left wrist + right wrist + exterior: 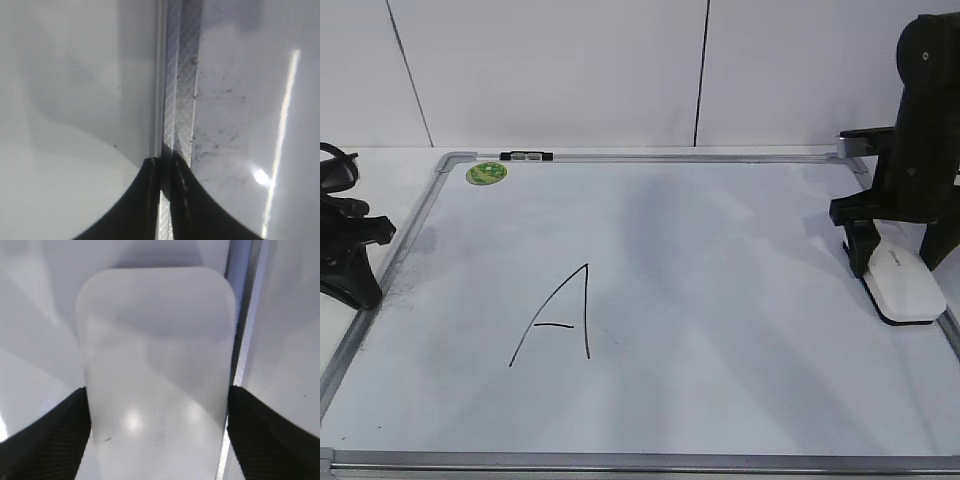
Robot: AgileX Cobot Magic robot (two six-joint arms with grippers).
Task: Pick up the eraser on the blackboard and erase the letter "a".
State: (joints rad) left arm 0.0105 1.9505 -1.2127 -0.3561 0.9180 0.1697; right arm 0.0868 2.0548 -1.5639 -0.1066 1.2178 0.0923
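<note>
The eraser (905, 285) is a white oblong block lying flat at the right edge of the blackboard (740, 330). My right gripper (882, 252) straddles its middle. In the right wrist view the eraser (157, 340) fills the space between the two black fingers of the right gripper (157, 397), which touch its sides. The letter "a" is in view, drawn as a tall capital "A" (560, 315) left of centre. My left gripper (355, 262) is shut and empty at the board's left frame (180, 75), its fingertips (167, 162) over the frame.
A round green magnet (486, 173) and a small black-and-white clip (525, 156) sit at the board's top left. Grey smudges mark the board surface (235, 115) near the left frame. A white wall stands behind the board.
</note>
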